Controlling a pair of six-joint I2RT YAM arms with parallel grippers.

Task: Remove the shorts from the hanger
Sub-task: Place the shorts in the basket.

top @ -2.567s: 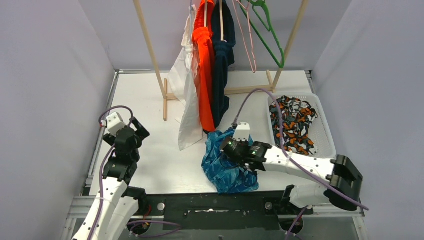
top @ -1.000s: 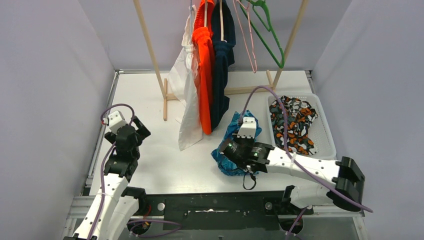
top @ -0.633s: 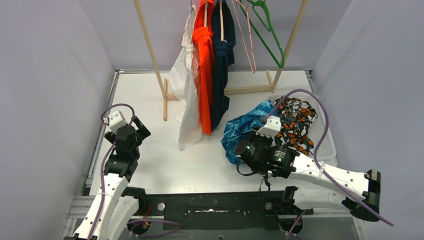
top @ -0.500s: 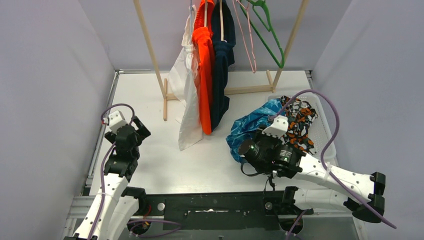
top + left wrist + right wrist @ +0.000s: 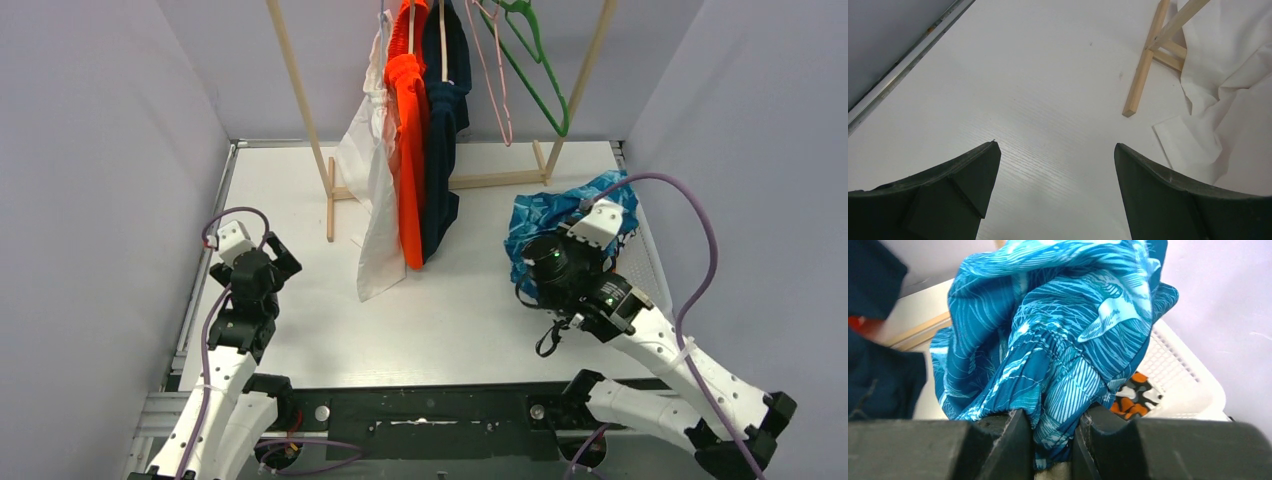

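Since the right tool (image 5: 1052,437) is clamped on the blue shorts (image 5: 1058,330) over the basket (image 5: 1188,382), it's probably set for a drop, while the left tool (image 5: 1055,160) sits wide apart.

Looks like a robotics lab test cell rather than any home: plain lilac-grey panels (image 5: 100,150) boxing in a white tabletop (image 5: 300,200) on three sides. Ahead and to the right of the left gripper (image 5: 1055,150), a wooden clothes rack (image 5: 303,110) standing on that tabletop. Just beyond the right gripper (image 5: 1050,430), a white plastic basket (image 5: 1178,375). Behind both grippers, white-and-black robot arms (image 5: 660,335) trailing purple cable (image 5: 714,250), bolted to a black metal base (image 5: 430,420) at the near edge.
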